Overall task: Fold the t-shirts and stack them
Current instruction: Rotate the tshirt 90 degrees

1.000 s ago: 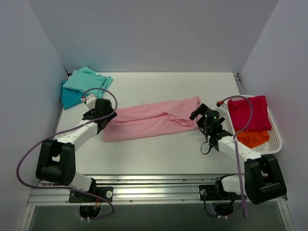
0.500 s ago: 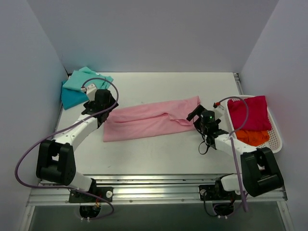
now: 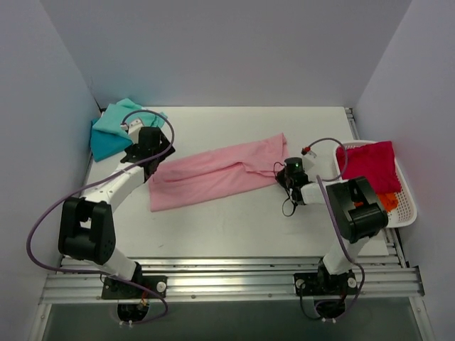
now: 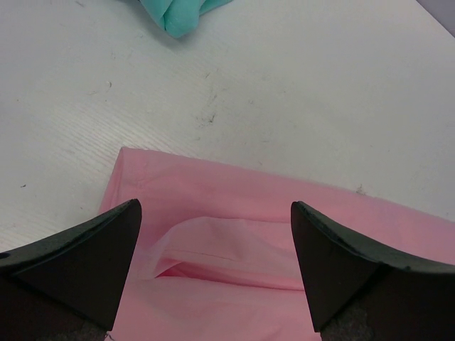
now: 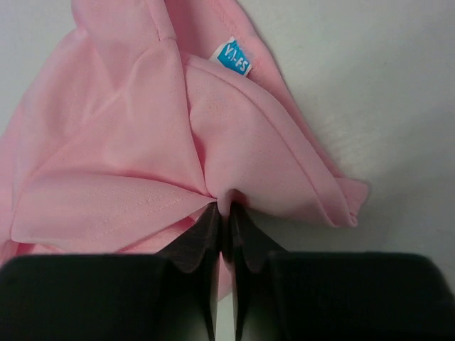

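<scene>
While the pink t-shirt point(image 3: 213, 176) lies stretched in a long band across the middle of the table point(image 3: 234, 227), slanting from lower left up to upper right, the right gripper point(image 5: 224, 213) is down at the shirt's right end with its jaws pressed together. Look at the wrist view: a gathered fold of pink cloth is nipped right between the two dark fingertips, and creases fan out from the pinch. A small blue label point(image 5: 234, 48) shows at the far edge of that bunched cloth. This end is still down on the table.

Over on the other side, the left gripper point(image 4: 215, 213) sits above the shirt's left end, jaws spread wide, nothing between them. A soft raised wrinkle in the pink fabric lies between the two fingers, and the shirt's corner and straight edge lie just beyond them on bare white tabletop. Whether the fingers touch the cloth, I can't tell.

In the far left corner, a mint green t-shirt point(image 3: 122, 119) rests on top of a teal blue t-shirt point(image 3: 106, 145), well apart from the pink one. At the right edge stands the white lattice basket point(image 3: 409, 206), holding a crimson red t-shirt point(image 3: 366, 167) toward the back and an orange t-shirt point(image 3: 388, 202) nearer the front, partly hidden behind the right arm.
</scene>
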{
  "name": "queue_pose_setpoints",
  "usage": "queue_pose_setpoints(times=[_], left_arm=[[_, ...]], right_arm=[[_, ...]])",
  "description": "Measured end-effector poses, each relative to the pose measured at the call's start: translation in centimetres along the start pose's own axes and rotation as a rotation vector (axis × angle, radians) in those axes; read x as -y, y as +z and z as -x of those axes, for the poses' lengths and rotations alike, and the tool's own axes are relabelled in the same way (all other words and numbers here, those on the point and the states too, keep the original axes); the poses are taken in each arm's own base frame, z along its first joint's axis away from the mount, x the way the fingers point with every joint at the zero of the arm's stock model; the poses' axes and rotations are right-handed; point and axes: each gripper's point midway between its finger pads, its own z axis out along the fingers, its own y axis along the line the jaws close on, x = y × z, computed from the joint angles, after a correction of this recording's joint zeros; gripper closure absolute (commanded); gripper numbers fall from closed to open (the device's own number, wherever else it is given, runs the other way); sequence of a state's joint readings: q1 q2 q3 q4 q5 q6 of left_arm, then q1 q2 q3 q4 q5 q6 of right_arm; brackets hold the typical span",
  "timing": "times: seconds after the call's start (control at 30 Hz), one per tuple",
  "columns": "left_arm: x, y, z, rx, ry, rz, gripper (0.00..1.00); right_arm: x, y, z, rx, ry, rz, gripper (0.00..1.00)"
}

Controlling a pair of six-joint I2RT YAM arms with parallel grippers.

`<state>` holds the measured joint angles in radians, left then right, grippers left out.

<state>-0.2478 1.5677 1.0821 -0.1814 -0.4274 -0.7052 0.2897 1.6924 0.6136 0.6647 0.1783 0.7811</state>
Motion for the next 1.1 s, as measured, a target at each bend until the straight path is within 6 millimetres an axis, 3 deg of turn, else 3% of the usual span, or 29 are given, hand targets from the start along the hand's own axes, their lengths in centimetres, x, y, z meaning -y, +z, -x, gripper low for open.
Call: queue_pose_setpoints(times=[0.2,0.33,0.37,0.4,0.47,0.5,0.57,0.63,0.73,0.83,0.97,1.1], left_arm=[[-0.1,0.3,0.5,-0.005,-0.013,-0.021,0.05],[0.0,0.3,0.6,-0.007,-0.014,-0.028,0.05],[0.1,0.3,0.7,-0.007,-0.014,-0.032,0.05],[0.2,0.3,0.9,-0.005,-0.015,-0.034,0.05],[0.5,0.2,1.3,0.003,-0.018,-0.040,0.05],[0.5,0.1,1.4,0.006,-0.019,-0.042,0.05],[0.5,0.0,1.6,0.010,-0.020,-0.043,0.05],[0.5,-0.3,1.9,0.016,-0.021,-0.047,0.05],[0.3,-0.9,2.1,0.025,-0.027,-0.053,0.05],[0.2,-1.2,2.5,0.035,-0.033,-0.057,0.05],[0.0,-1.2,2.6,0.042,-0.035,-0.053,0.05],[-0.1,-1.1,2.3,0.042,-0.036,-0.053,0.05]], right_arm=[[-3.0,4.0,1.4,0.017,0.007,0.018,1.00],[-6.3,9.1,4.2,0.043,0.006,0.028,0.98],[-7.2,10.6,5.1,0.054,0.013,0.042,0.87],[-8.0,12.1,6.1,0.071,0.029,0.063,0.53],[-10.5,15.9,8.7,0.108,0.060,0.155,0.27],[-12.4,17.5,10.4,0.123,0.076,0.232,0.01],[-15.1,20.2,12.7,0.138,0.088,0.376,0.00],[-16.1,21.1,13.4,0.122,0.092,0.474,0.00],[-14.7,19.8,13.0,0.086,0.087,0.499,0.00],[-12.8,16.6,11.8,0.044,0.063,0.446,0.00],[-12.6,9.6,12.0,0.060,0.018,0.388,0.00],[-15.1,1.4,11.4,0.115,-0.001,0.428,0.00]])
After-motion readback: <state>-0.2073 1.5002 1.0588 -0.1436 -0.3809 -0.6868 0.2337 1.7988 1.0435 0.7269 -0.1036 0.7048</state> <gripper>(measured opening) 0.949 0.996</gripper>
